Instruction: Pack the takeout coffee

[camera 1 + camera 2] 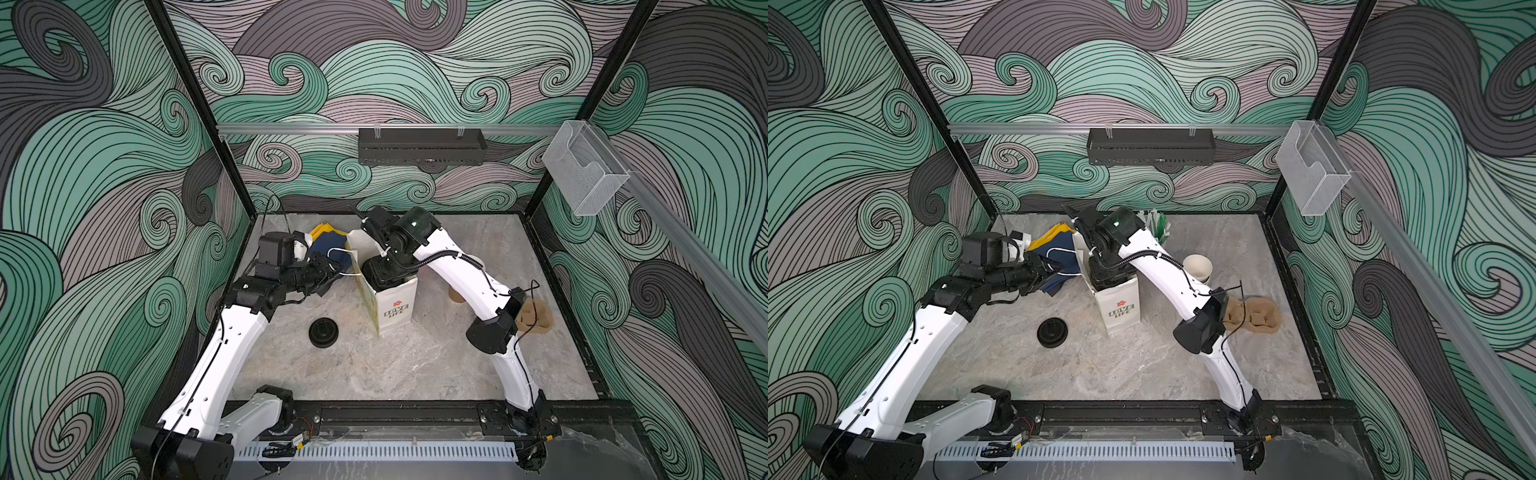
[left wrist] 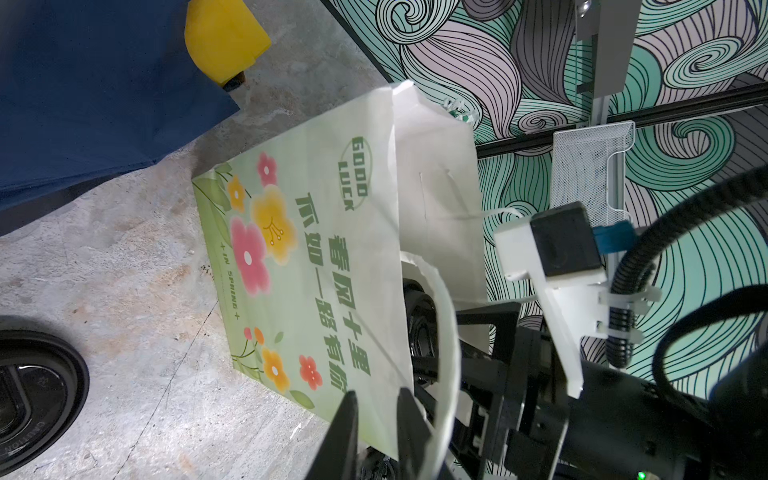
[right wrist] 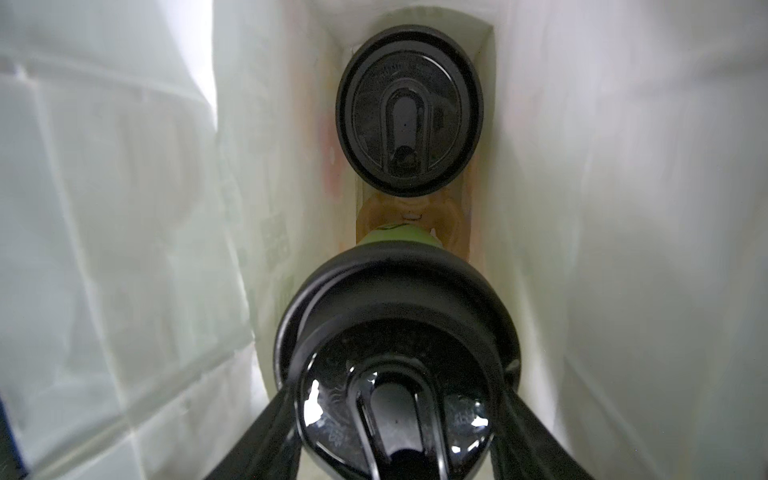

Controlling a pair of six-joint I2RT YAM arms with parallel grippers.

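A white paper bag (image 1: 392, 305) (image 1: 1121, 305) with a flowered green side (image 2: 299, 266) stands upright mid-table. My left gripper (image 2: 376, 419) is at the bag's white handle, holding the mouth apart. My right gripper (image 3: 397, 399) reaches down inside the bag, shut on a takeout coffee cup (image 3: 395, 235) by its black sip lid (image 3: 395, 374). A second lidded cup (image 3: 409, 110) sits deeper in the bag in a brown carrier (image 3: 453, 220). In both top views the bag hides the right fingers and both cups.
A loose black lid (image 1: 323, 332) (image 1: 1052, 331) (image 2: 29, 395) lies left of the bag. Blue and yellow bags (image 1: 328, 245) (image 2: 104, 83) lie behind the left gripper. A stack of lidless cups (image 1: 1198, 268) and a brown carrier tray (image 1: 1254, 313) sit at right.
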